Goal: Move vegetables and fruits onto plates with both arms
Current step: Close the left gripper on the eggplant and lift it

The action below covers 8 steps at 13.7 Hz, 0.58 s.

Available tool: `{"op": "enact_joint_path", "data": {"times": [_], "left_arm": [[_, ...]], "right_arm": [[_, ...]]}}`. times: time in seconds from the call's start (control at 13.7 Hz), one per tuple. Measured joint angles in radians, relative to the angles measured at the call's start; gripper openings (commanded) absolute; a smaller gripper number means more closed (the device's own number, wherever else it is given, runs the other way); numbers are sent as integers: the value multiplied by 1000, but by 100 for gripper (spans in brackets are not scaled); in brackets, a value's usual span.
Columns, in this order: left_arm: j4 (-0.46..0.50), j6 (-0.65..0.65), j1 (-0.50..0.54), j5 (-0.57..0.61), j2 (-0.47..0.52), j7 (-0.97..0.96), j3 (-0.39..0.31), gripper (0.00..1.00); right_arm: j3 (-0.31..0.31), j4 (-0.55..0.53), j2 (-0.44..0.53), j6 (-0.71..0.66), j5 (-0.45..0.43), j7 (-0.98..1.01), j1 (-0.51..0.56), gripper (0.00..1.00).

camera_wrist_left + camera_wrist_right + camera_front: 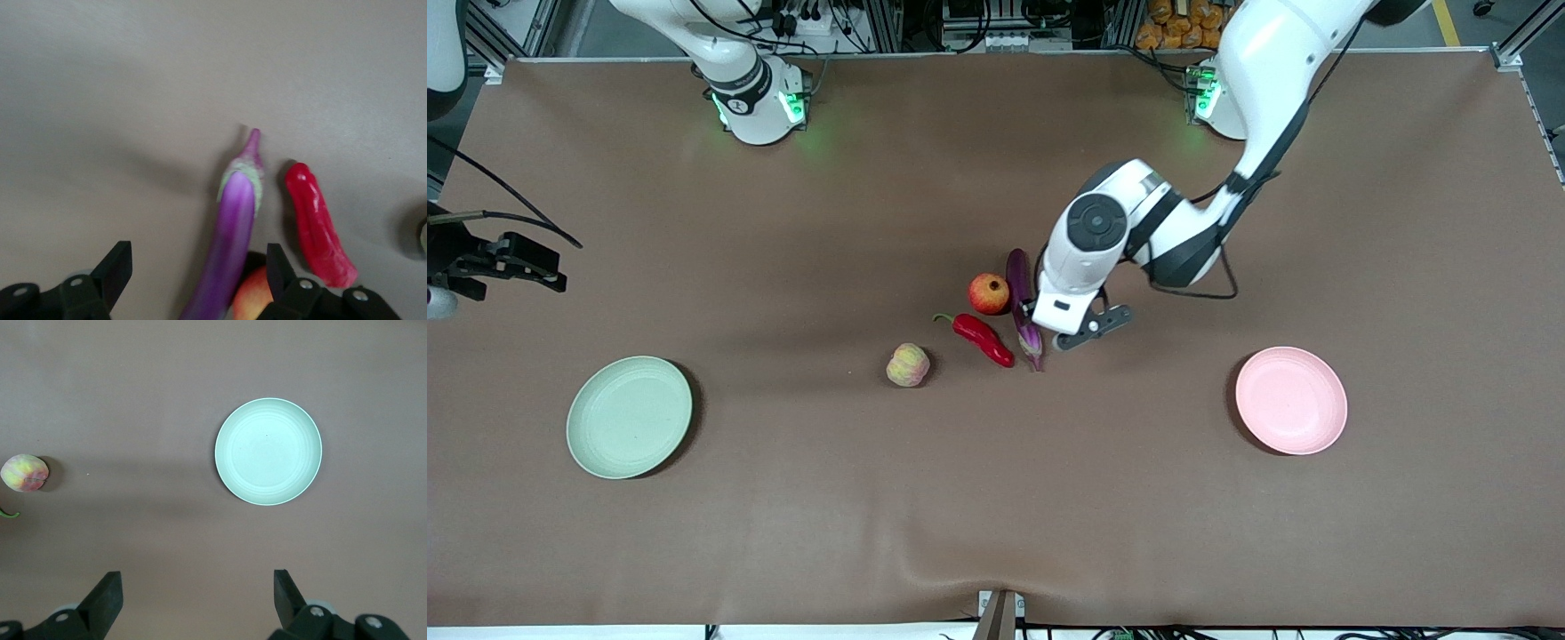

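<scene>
1. Nearest the front camera, two plates lay on the brown bench (996,498): the mint green plate (630,417) toward the right arm's end; the pink plate (1291,400) toward the left arm's end; both held nothing.
2. A little farther from the camera, near the bench's middle, sat the pale ribbed fruit (908,364); beside it lay the red chili pepper (983,339), its green stem pointing away from the camera.
3. Just beside the chili lay the purple eggplant (1024,307); the round red-orange fruit (989,293) sat touching or nearly touching the eggplant, farther from the camera than the chili.
4. The left gripper (197,280) was well above the eggplant; its fingers stood spread over the eggplant, not touching it, grasping nothing.
5. The right gripper (197,600) waited high over the right arm's end of the bench, above bare surface near the green plate; its fingers were spread wide, released and empty.
</scene>
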<state>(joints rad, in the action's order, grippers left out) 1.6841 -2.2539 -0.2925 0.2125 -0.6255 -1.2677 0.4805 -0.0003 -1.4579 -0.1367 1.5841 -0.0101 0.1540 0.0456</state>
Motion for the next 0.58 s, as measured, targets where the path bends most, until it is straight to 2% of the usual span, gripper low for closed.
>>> {"op": "enact_joint_path", "data": {"times": [0.29, 0.44, 0.58], "left_arm": [[-15, -77, -37, 39, -82, -43, -5, 84], [-17, -86, -64, 56, -105, -69, -23, 69], [-19, -95, -85, 64, -122, -75, -42, 49]], "right_arm": [[0, 0, 0, 0, 0, 0, 0, 100], [0, 0, 0, -1, 0, 0, 0, 100], [0, 0, 0, -1, 0, 0, 0, 100]]}}
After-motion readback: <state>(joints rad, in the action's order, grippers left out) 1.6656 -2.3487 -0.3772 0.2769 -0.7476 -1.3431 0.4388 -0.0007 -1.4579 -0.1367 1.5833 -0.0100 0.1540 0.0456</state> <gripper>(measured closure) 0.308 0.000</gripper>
